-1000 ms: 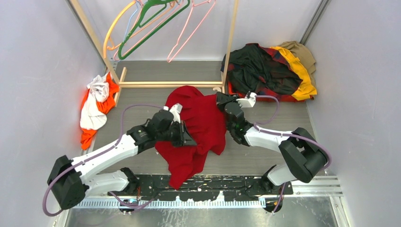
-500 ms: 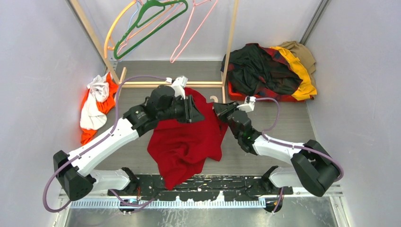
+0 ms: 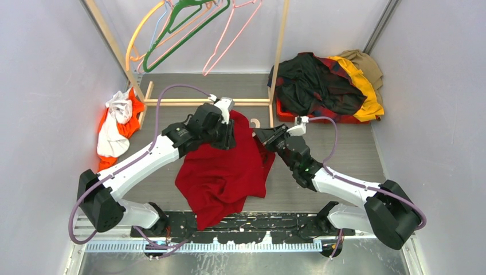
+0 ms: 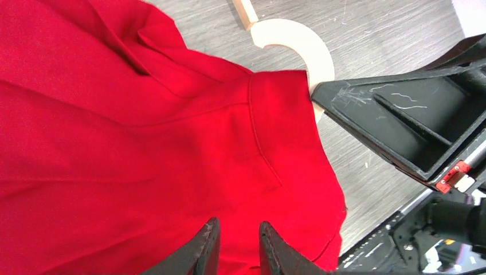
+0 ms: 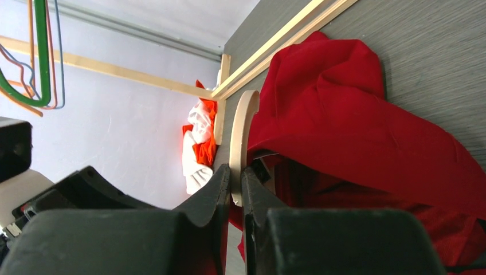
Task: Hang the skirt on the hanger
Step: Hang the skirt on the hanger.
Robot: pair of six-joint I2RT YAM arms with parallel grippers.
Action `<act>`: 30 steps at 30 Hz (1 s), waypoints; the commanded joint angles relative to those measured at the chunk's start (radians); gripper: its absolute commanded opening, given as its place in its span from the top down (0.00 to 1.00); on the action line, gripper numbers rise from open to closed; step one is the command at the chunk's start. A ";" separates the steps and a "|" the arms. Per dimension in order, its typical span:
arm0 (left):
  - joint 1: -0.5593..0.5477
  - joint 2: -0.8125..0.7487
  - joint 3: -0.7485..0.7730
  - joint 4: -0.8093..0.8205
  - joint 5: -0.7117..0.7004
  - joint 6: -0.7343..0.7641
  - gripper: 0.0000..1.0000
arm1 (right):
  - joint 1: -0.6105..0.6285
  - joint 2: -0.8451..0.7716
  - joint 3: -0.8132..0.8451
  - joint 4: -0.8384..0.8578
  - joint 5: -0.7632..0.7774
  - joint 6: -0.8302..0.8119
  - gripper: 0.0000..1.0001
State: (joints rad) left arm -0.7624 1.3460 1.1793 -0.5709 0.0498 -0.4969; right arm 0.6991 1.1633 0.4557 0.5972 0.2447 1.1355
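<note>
The bright-red skirt [image 3: 223, 172] hangs spread between my two arms at the middle of the table. It fills the left wrist view [image 4: 143, 143]. The cream hanger is mostly under the skirt; only its curved hook [image 3: 254, 122] shows, also in the left wrist view [image 4: 298, 43]. My right gripper [image 3: 265, 136] is shut on the hanger's hook [image 5: 243, 126] at the skirt's right top edge. My left gripper [image 3: 227, 133] sits on the skirt's top edge, its fingers [image 4: 209, 252] close together with red cloth between them.
A wooden rack [image 3: 206, 102] stands behind the skirt, with green [image 3: 183, 28] and pink [image 3: 229, 40] hangers on its rail. A pile of dark, plaid and yellow clothes [image 3: 326, 86] lies back right. Orange and white clothes [image 3: 117, 129] lie at the left wall.
My left gripper has moved away from the arm bases, drawing the skirt's top edge toward the hook. My right gripper has shifted toward the arm bases with the hanger. The skirt has spread wider.
</note>
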 commanded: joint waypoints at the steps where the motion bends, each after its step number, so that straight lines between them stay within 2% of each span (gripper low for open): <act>1: 0.006 -0.037 -0.006 0.119 -0.073 0.199 0.69 | 0.009 -0.043 0.050 0.060 -0.072 0.021 0.99; 8: 0.005 -0.019 -0.006 0.184 -0.087 0.377 0.69 | 0.008 -0.030 0.059 0.079 -0.107 0.023 0.99; 13: 0.007 0.015 -0.028 0.280 -0.012 0.400 0.69 | 0.008 -0.011 0.063 0.098 -0.123 0.028 0.99; 19: 0.048 0.123 0.027 0.287 0.216 0.410 0.69 | 0.008 0.011 0.069 0.119 -0.149 0.035 0.99; 23: 0.085 0.112 0.013 0.287 0.338 0.442 0.68 | 0.009 -0.004 0.072 0.105 -0.166 0.027 0.99; 30: 0.122 0.081 -0.074 0.367 0.446 0.486 0.67 | 0.003 -0.012 0.078 0.089 -0.212 0.024 0.99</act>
State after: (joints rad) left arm -0.6506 1.4673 1.1370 -0.3134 0.3859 -0.0578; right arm 0.6983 1.1828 0.4801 0.6117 0.0971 1.1397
